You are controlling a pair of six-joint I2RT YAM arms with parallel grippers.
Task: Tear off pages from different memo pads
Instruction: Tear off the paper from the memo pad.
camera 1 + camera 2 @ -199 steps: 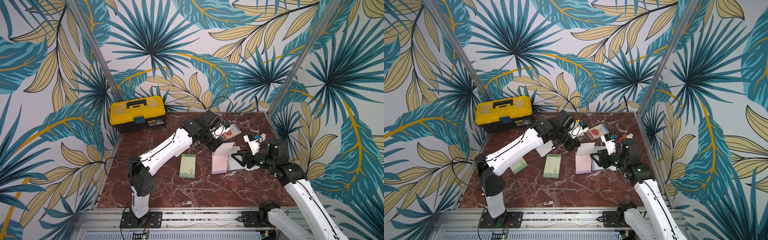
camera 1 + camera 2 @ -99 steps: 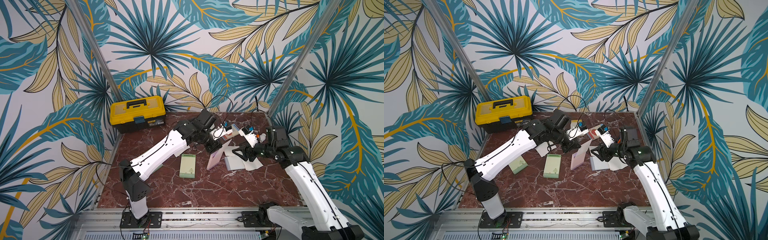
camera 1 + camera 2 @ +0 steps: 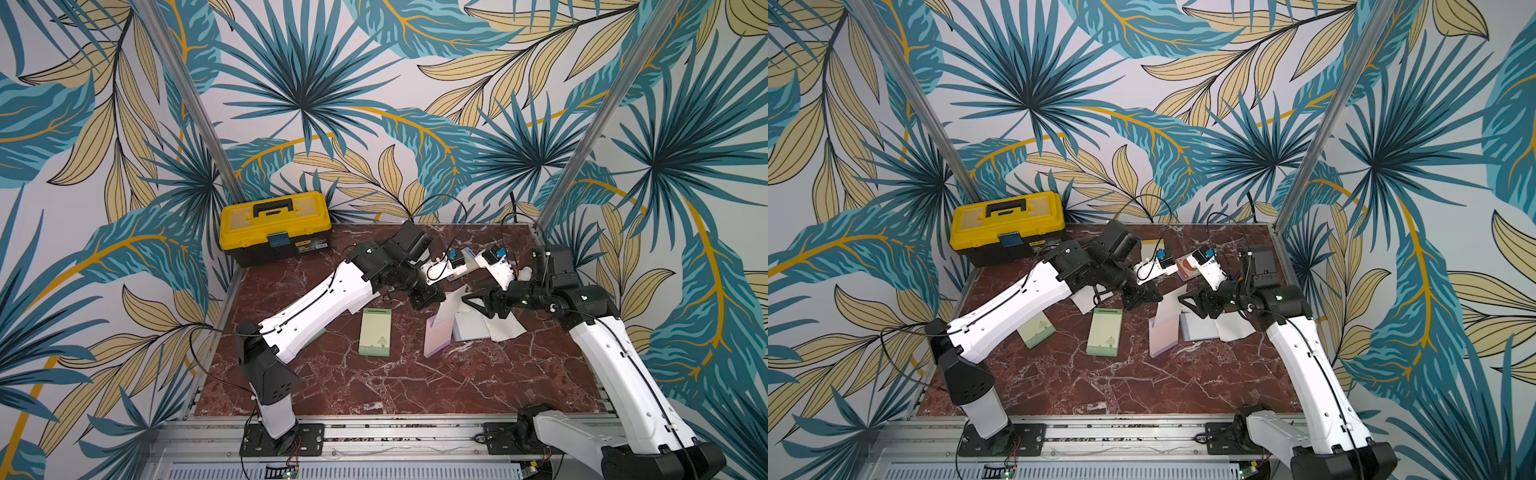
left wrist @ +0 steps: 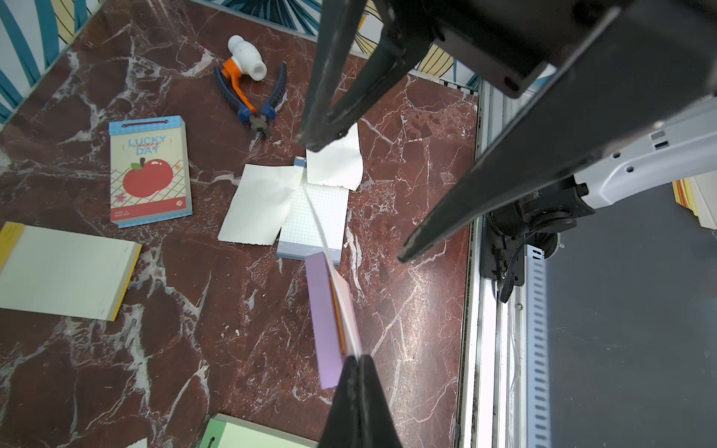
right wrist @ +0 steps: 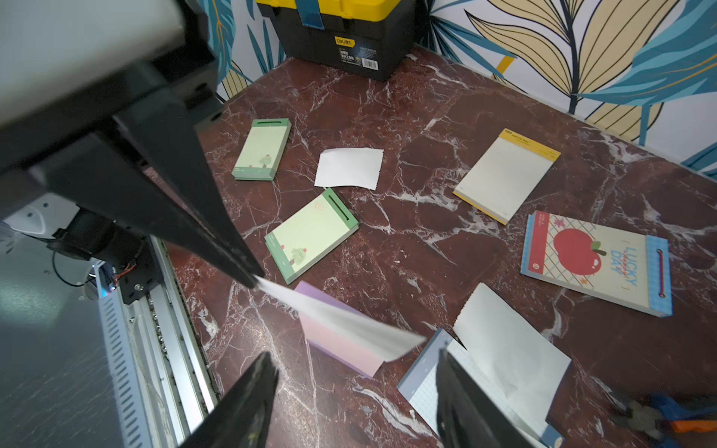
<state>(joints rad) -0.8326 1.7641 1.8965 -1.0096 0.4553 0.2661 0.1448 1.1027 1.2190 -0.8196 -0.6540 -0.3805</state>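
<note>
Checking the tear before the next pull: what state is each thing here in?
Left gripper: shut on the page.
Right gripper: open, gripping nothing.
Page: lifted, seemingly not torn off the lilac pad yet.
Lilac pad: tilted up on one edge.
Grid pad: flat, grid sheet exposed.
Apple pad: flat, cover shut.
Toolbox: closed.
</note>
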